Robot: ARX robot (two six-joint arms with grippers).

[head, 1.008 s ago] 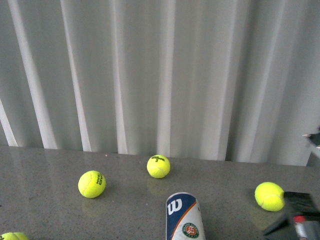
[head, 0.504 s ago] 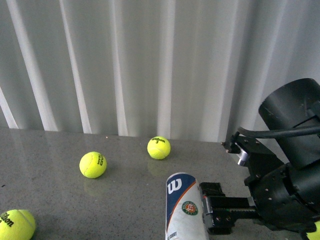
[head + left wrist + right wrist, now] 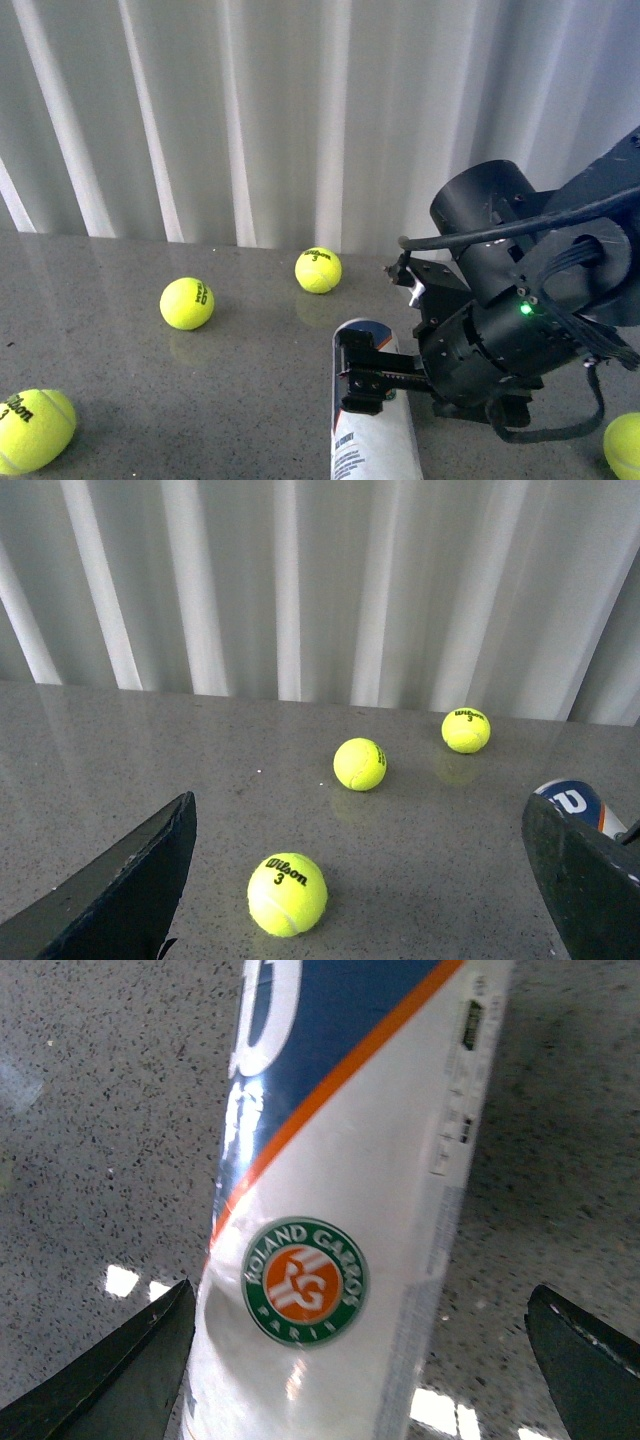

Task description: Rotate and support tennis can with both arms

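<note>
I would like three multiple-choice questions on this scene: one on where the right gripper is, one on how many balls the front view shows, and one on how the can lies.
1. Where is the right gripper?
A. over the can
B. over a ball
C. out of view

2. How many balls does the front view show?
A. two
B. four
C. six

3. The can is
A. upright
B. lying on the table
C. held in the air

Answers:
1 A: its fingers stand on either side of the can.
2 B: two lie far back and one at each near side edge.
3 B: its long side rests on the table and the jaws are open.
</note>
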